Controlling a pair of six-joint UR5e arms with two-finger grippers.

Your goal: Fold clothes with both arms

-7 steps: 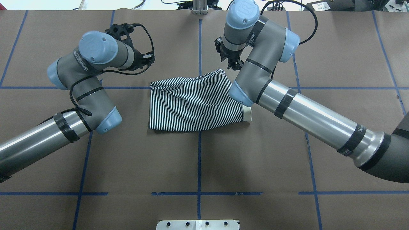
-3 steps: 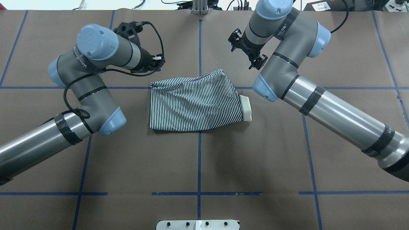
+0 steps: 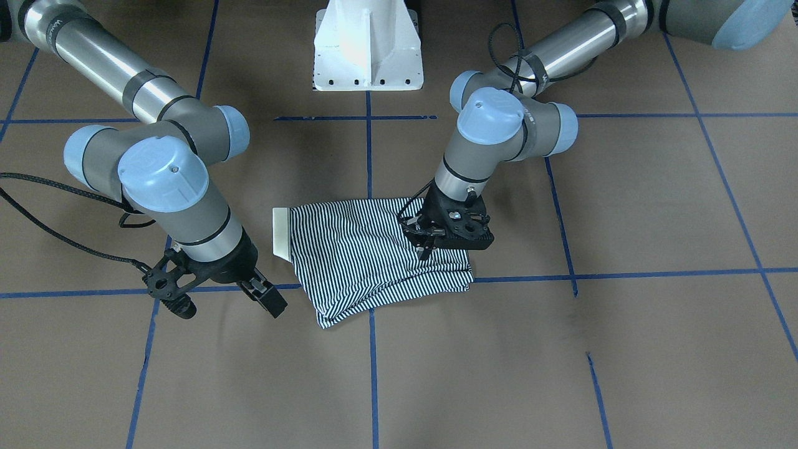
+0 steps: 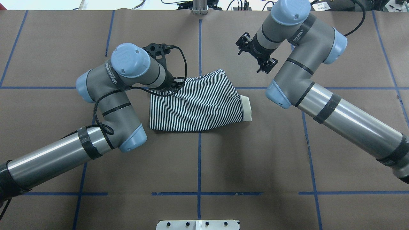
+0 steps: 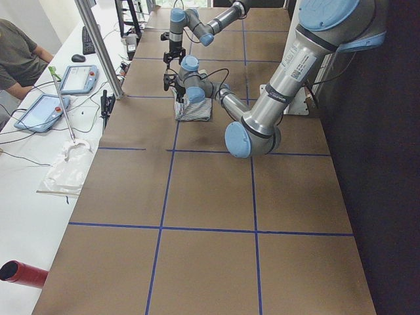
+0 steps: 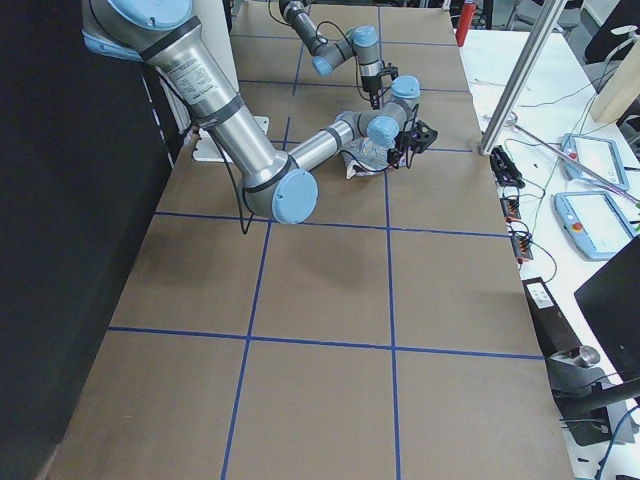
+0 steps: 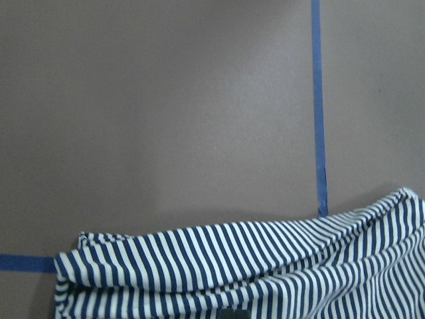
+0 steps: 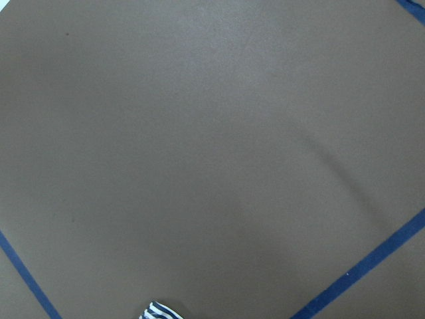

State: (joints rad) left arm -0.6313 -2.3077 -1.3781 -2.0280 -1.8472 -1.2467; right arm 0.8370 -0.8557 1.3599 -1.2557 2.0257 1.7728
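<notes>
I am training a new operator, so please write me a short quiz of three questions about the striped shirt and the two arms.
1. True or false: the right gripper holds the shirt.
2. Which gripper is over the shirt's edge? A) the left gripper B) the right gripper C) neither
3. Fill in: the cream collar lies at the shirt's end on the robot's ____ side.
Key: 1 false; 2 A; 3 right.

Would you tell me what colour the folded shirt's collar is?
The collar is plain cream; it shows best in the overhead exterior view.
</notes>
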